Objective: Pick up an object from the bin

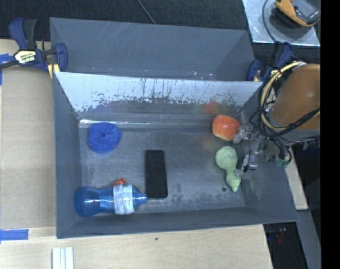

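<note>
Blue plastic bottle [108, 200] front-left, blue round sponge [104, 137] behind; black flat block [155, 174] ctr; green pear-shaped toy [228, 160] right, orange-red apple [225, 127] behind.

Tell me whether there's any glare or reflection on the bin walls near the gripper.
In the camera view, the bin's back wall carries a pale sheen along its upper part. Also in the camera view, a faint reddish reflection of the orange-red apple sits on that wall just above the fruit, close to the gripper.
</note>
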Robot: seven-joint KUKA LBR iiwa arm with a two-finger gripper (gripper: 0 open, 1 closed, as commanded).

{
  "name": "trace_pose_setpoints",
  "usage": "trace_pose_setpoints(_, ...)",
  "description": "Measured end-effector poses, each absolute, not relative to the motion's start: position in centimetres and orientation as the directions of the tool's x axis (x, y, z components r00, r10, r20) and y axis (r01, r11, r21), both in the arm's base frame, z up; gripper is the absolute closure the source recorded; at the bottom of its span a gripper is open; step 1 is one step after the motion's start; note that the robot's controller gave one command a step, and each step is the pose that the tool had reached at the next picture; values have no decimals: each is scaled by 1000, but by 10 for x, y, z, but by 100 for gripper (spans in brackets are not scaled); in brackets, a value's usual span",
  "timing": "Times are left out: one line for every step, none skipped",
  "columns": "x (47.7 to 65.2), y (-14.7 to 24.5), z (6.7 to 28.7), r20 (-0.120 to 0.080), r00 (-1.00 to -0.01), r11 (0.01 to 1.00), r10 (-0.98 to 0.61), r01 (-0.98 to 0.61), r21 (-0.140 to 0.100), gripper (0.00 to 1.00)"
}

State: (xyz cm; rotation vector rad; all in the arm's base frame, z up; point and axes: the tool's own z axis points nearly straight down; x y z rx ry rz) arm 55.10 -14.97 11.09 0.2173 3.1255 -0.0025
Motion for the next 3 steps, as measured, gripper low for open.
trace_pose_setpoints(551, -153, 95, -8, -991, 991, 131, 131, -3, 0)
trace_pose_setpoints(535, -137, 100, -3, -889, 889, 458, 458, 0, 0)
trace_pose_setpoints(538, -145, 73, -7, -917, 917, 398, 398, 5, 0)
